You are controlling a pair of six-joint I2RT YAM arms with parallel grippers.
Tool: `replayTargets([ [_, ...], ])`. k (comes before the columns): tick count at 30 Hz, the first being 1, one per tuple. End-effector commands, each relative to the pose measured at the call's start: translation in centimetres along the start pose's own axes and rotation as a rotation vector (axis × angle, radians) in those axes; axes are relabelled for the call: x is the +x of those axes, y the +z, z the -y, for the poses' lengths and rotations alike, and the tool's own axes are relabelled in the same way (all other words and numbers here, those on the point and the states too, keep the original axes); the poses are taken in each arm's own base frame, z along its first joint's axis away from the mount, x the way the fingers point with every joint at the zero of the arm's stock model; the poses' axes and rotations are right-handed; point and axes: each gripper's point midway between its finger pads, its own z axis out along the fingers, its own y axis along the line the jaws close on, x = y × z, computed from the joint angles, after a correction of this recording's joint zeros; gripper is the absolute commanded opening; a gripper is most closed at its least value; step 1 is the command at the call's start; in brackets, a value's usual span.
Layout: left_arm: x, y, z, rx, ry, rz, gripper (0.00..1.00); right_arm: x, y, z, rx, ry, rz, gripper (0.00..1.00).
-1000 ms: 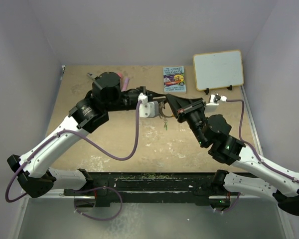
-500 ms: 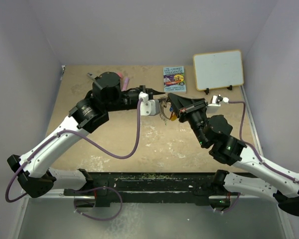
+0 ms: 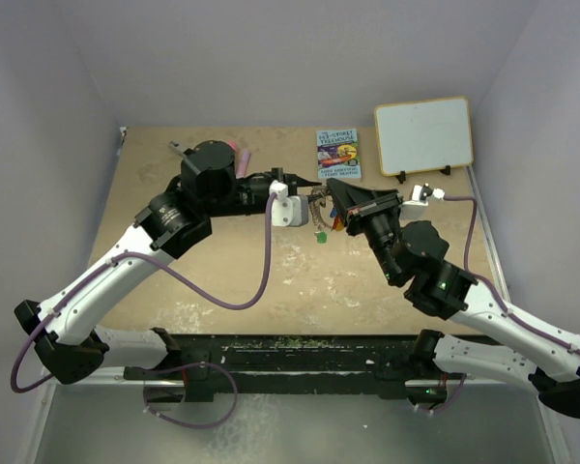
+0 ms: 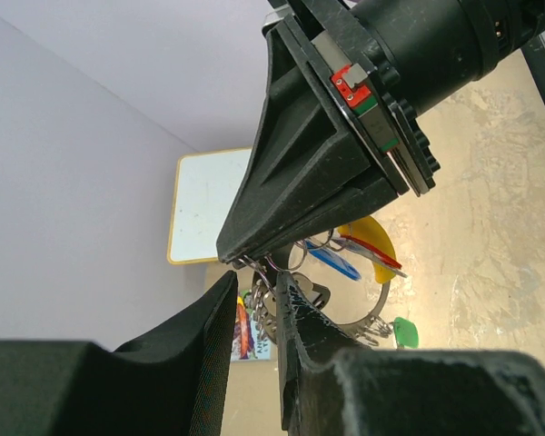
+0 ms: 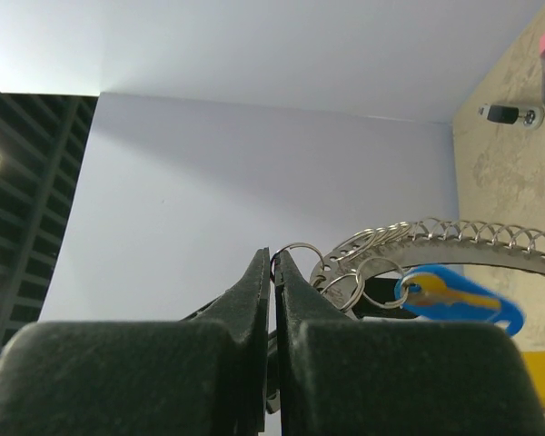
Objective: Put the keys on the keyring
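Note:
The keyring hangs in the air between my two grippers, above the middle back of the table. In the left wrist view its yellow stretch shows, with a blue key, a red key and a green key on it. The green key dangles lowest. My right gripper is shut on a small split ring at the keyring's beaded rim, with the blue key beside it. My left gripper stands narrowly open, and the rim lies at its fingertips.
A whiteboard stands at the back right, with a small book left of it. A pink object and a black-and-silver tool lie at the back left behind the left arm. A dark rail runs along the near table edge.
My right gripper has barely moved. The green key still hangs down from the keyring.

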Motion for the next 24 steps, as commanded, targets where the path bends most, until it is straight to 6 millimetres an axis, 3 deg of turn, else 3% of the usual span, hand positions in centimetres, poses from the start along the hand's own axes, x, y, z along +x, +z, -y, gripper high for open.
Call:
replayTargets([
  [1,-0.2,0.2,0.0,-0.009,0.009,0.022,0.27,-1.5,-0.2,-4.1,-0.077,0.092,0.051,0.0],
  [10,2.1,0.7,-0.6,-0.063,0.057,-0.043,0.24,-1.7,-0.3,-4.0,-0.072,0.091,0.057,0.0],
  [15,2.0,0.7,-1.0,-0.08,0.068,-0.037,0.13,-1.8,-0.3,-3.8,-0.068,0.092,0.06,0.0],
  [24,0.3,0.1,-0.4,-0.05,0.064,0.017,0.21,-1.6,-0.1,-3.5,-0.058,0.088,0.061,0.0],
])
